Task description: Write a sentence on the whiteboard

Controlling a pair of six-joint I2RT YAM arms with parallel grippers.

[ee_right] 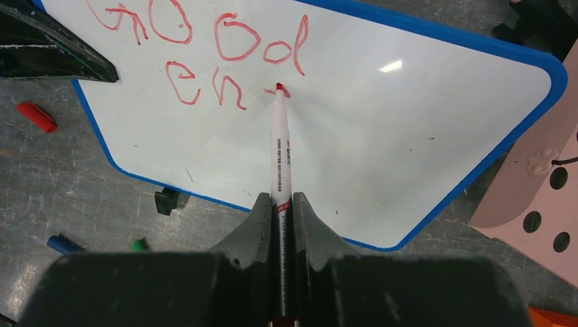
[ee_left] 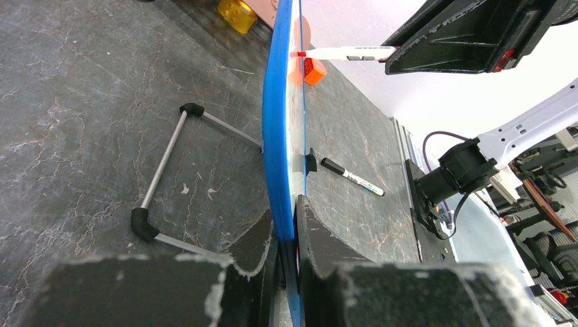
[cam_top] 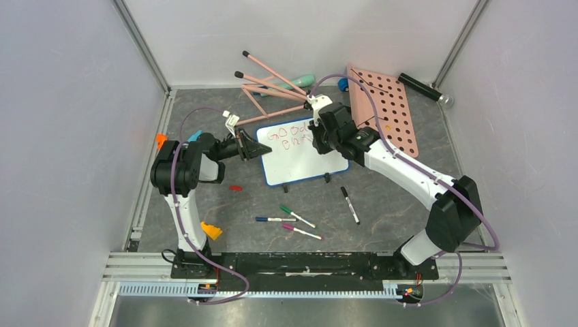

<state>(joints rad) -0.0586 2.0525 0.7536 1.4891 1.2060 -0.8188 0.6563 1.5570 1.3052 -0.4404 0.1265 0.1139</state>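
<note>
If the whiteboard (cam_top: 307,167) shifts: the stroke skews; left fingers (ee_left: 324,245) clench its blue rim
Red marker (ee_right: 281,150): clamped in right fingers (ee_right: 310,228), tip on the board after "en"; hard pressure could tip it
Sentence (ee_right: 225,61): unfinished
Board's place: mid-worktop, nearer the far edge
Worktop (cam_top: 395,204): dark, stone-patterned, loose pens (cam_top: 350,204) scattered
Room: pale walls (cam_top: 68,136) on three sides

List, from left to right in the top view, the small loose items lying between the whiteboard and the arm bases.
From left: orange wedge → red cap → blue marker → black marker. The green marker and purple marker start about equally far left, so omitted.
</note>
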